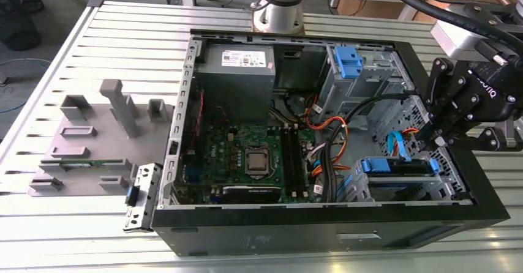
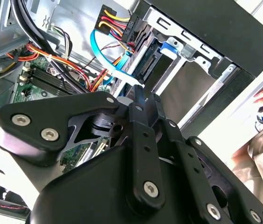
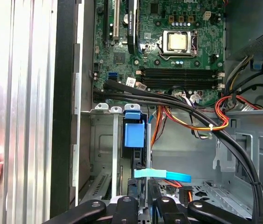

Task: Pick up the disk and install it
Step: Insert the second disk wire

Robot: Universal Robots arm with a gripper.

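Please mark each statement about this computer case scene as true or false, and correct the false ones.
1. The computer case lies open with the motherboard visible. True.
2. The gripper hangs over the grey fixture outside the case. False: it is inside the case, by the drive bay at the exterior view's right.
3. The disk sits in the bay with its blue rails. True.
4. The light blue flat cable lies on the processor socket. False: it is near the gripper, apart from the socket.

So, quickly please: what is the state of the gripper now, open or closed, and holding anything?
Gripper: fingers close together inside the computer case, by the blue cable; whether it grips anything cannot be told.
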